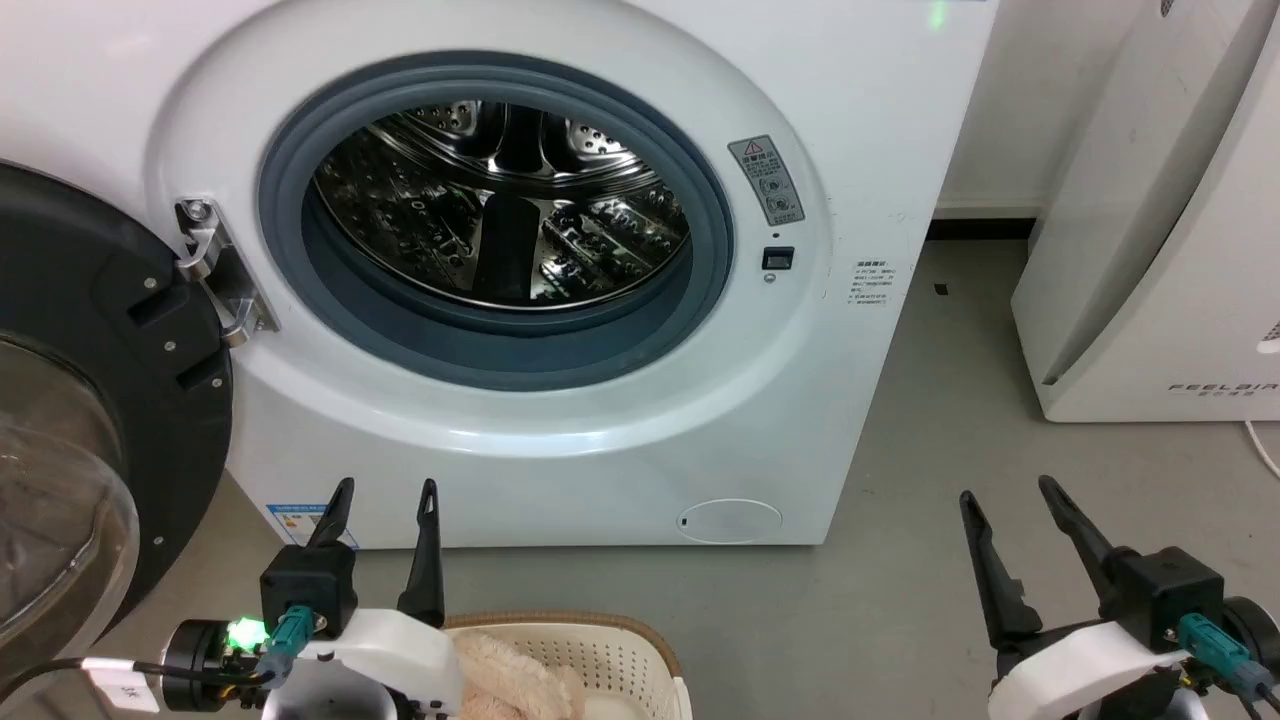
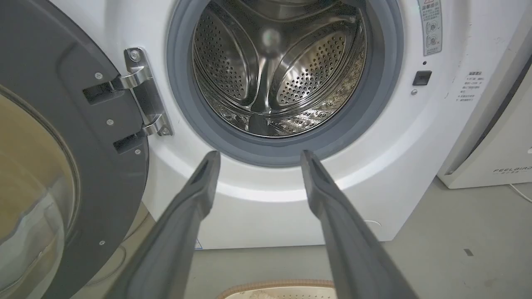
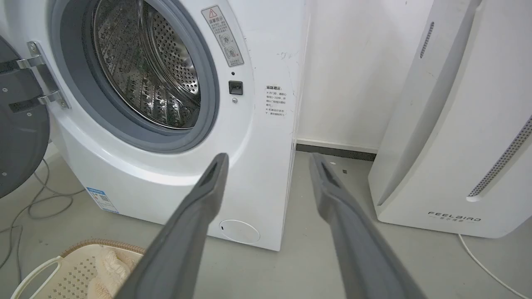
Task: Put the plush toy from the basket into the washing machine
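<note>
Head view: finds the plush toy (image 1: 510, 680) lying in the basket (image 1: 610, 640) at the near edge, just right of the left gripper (image 1: 388, 487). Holds nothing on either side, with left and right gripper (image 1: 1005, 490) fingers spread wide. Looks like the opening step, grasp not begun. Next, needs to reach down into the basket, close on the fur, then carry it far into the washing machine (image 1: 850, 150), past the door (image 1: 100, 330) swung open left. Cannot tell the toy's heading or long axis; mostly cut off.
</note>
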